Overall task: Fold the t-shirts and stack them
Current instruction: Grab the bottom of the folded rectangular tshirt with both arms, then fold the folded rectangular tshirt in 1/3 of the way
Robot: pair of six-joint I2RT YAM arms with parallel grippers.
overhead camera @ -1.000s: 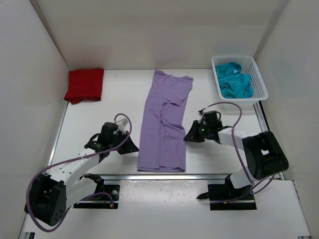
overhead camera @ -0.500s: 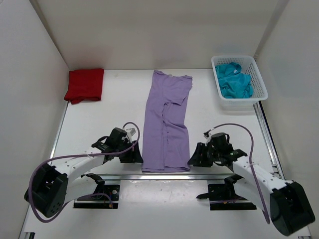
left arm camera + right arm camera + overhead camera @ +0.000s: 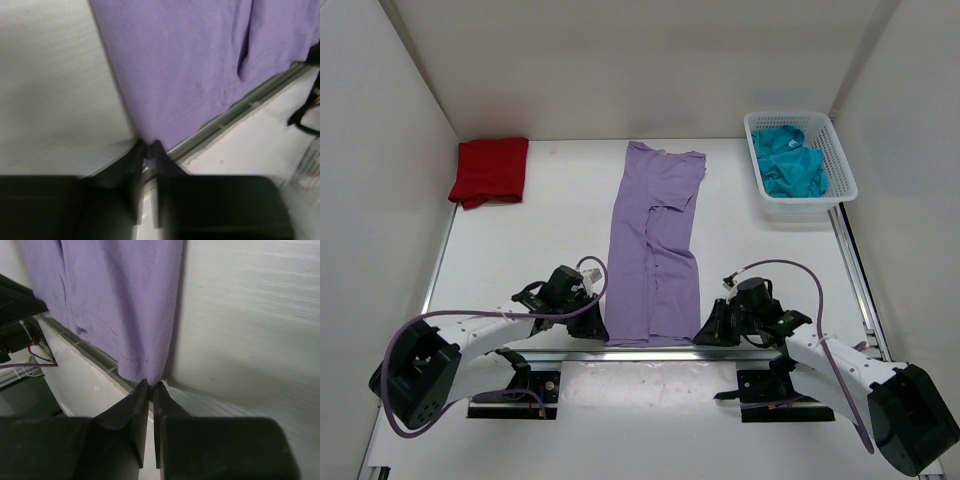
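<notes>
A purple t-shirt [image 3: 655,245], folded lengthwise into a long strip, lies in the middle of the white table, collar end far, hem at the near edge. My left gripper [image 3: 599,328] is shut on the hem's left corner; the left wrist view shows its fingertips [image 3: 150,146] pinching the purple cloth [image 3: 200,55]. My right gripper [image 3: 706,332] is shut on the hem's right corner; the right wrist view shows its fingertips [image 3: 151,386] closed on the cloth [image 3: 120,295]. A folded red t-shirt [image 3: 490,170] lies at the far left.
A white basket [image 3: 802,189] at the far right holds crumpled teal t-shirts [image 3: 790,162]. A metal rail [image 3: 650,352] runs along the table's near edge just below the hem. White walls close in the left, back and right sides.
Both grippers have moved from beside the shirt's middle down to its near hem corners and shut on them. The shirt's near end has narrowed and shifted slightly.
</notes>
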